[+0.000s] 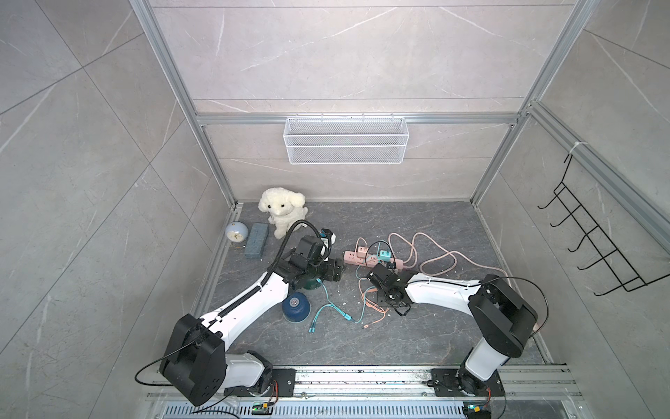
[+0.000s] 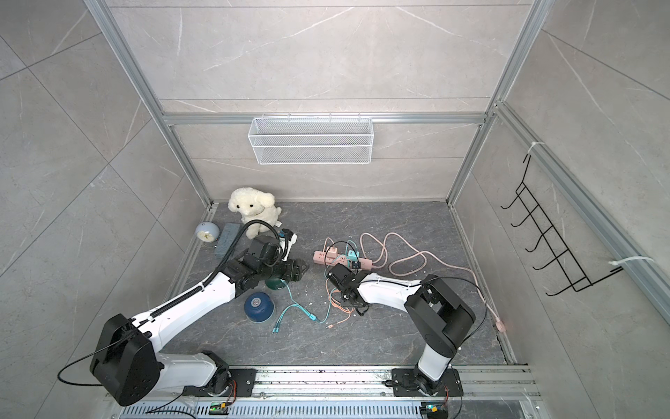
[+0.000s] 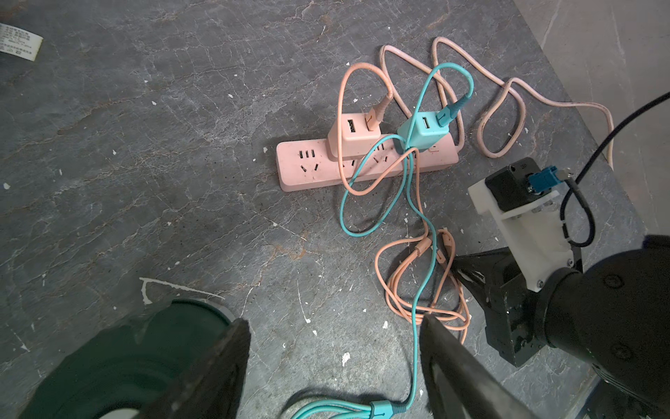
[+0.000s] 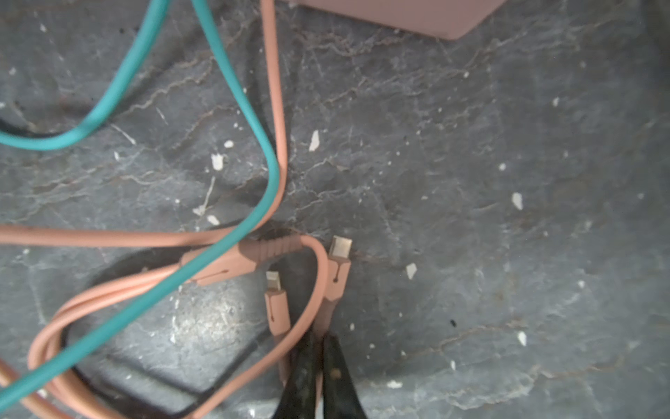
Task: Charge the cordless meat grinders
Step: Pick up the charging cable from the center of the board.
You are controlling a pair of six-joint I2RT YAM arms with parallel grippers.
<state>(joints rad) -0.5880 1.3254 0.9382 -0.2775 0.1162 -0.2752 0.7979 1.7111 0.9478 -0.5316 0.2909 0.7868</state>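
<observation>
Peach charging cable (image 4: 328, 308), limp and light, is what we are pinching behind its plug in the closed right gripper (image 4: 319, 348), while the wide, empty left gripper (image 3: 333, 344) is hovering beside the smooth dark green grinder (image 1: 311, 284), likely best clasped across its dome.

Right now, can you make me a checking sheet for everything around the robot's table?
Surface: dark stone tabletop, white flecks.
Job's things: green grinder beside left gripper; blue grinder standing free.
Clutter: plush dog, pale blue clock, grey-blue block.
Grippers: left gripper open, empty; right gripper shut on pink cable.
Cables: pink cable and teal cable tangled, running from pink charger and teal charger on pink power strip.
Surroundings: white mesh basket, black hook rack on walls.
</observation>
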